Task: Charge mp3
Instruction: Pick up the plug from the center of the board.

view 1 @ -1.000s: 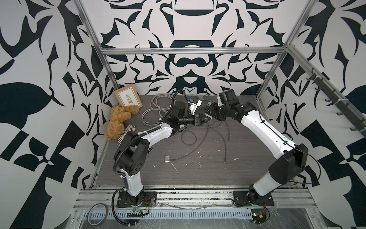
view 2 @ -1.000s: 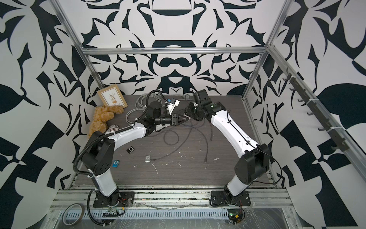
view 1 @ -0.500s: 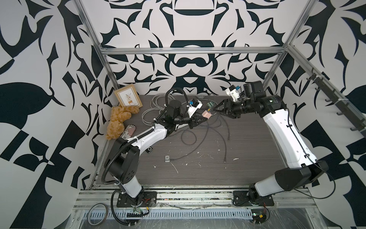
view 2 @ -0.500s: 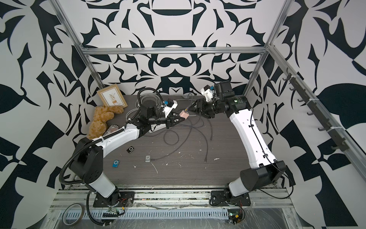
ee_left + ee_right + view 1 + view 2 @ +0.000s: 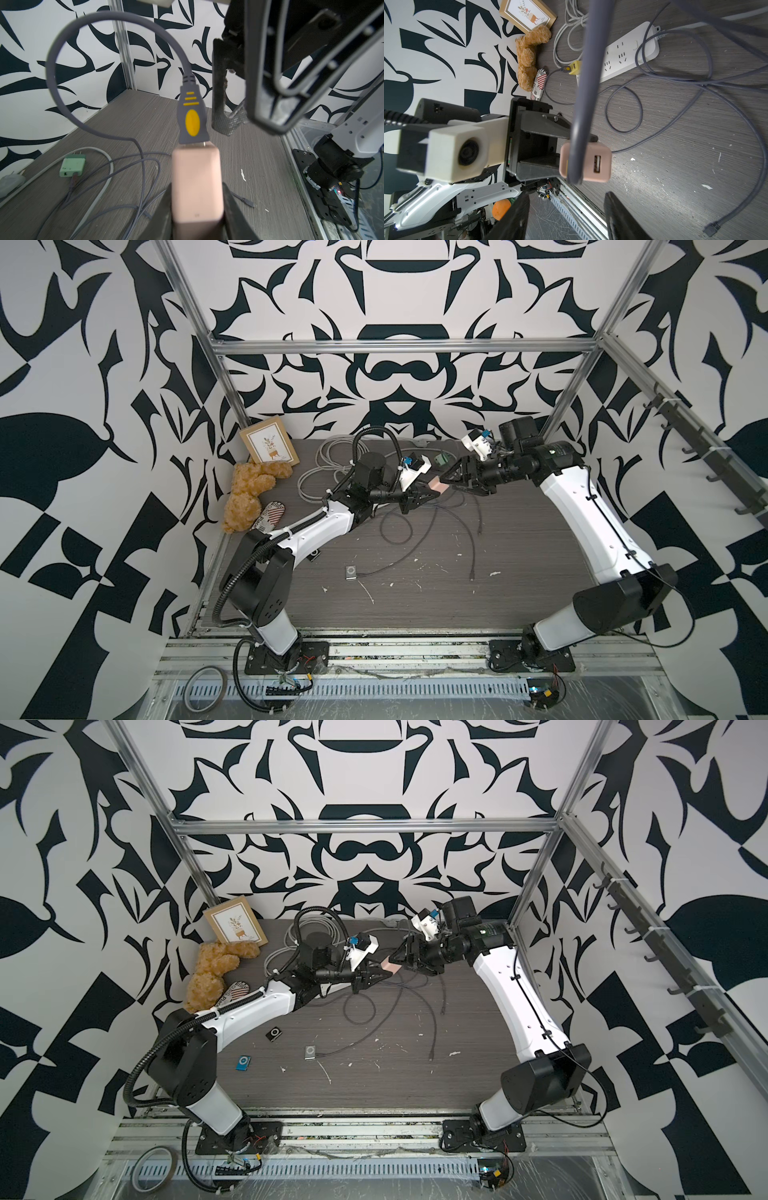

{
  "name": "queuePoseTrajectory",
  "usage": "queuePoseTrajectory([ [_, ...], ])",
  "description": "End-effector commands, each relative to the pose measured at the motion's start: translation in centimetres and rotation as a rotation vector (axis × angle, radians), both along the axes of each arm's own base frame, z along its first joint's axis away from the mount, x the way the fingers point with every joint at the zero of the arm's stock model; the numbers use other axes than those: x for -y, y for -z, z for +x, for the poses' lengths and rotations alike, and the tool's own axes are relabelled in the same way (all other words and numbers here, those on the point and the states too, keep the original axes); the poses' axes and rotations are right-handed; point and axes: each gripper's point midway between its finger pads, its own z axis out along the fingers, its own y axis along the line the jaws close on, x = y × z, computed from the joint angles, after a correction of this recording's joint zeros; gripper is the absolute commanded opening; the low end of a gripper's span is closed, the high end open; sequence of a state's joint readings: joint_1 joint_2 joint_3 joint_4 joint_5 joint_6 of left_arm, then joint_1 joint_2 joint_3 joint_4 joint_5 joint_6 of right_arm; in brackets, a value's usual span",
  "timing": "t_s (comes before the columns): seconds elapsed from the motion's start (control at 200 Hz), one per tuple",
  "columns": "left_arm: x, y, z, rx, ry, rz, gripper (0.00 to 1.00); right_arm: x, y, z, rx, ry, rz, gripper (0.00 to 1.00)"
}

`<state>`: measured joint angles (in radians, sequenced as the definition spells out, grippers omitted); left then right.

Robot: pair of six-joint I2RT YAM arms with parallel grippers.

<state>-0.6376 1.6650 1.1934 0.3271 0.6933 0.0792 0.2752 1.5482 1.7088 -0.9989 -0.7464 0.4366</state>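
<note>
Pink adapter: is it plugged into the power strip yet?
No, the pink adapter is held in the left hand above the table, apart from the power strip lying there.

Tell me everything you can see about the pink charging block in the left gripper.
The pink charging block is a small rounded cuboid, matte plastic by its look. The left gripper clamps its sides, holding it above the table. One end face has two USB ports: a grey, yellow-marked plug sits in one, and the other port is empty.
</note>
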Motion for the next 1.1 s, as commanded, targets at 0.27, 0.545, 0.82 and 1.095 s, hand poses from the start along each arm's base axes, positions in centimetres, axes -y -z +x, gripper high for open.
queuePoseTrajectory([
  [0.27, 0.4, -3.2, -0.7, 0.062, 0.032, -0.068, 0.0, -0.7, 0.6, 0.9, 0.029, -0.043, 0.023, 0.57],
  [0.545, 0.6, -3.1, -0.9, 0.069, 0.039, -0.069, 0.0, -0.9, 1.2, 1.8, 0.013, -0.033, 0.027, 0.5],
  [0.82, 0.9, -2.7, -1.0, 0.067, 0.038, -0.067, 0.0, -1.1, 1.4, 2.1, 0.001, -0.024, 0.042, 0.35],
  [1.095, 0.4, -1.6, 0.9, -0.013, -0.035, -0.089, 0.47, -1.1, 1.0, 1.6, 0.026, 0.004, 0.09, 0.0],
])
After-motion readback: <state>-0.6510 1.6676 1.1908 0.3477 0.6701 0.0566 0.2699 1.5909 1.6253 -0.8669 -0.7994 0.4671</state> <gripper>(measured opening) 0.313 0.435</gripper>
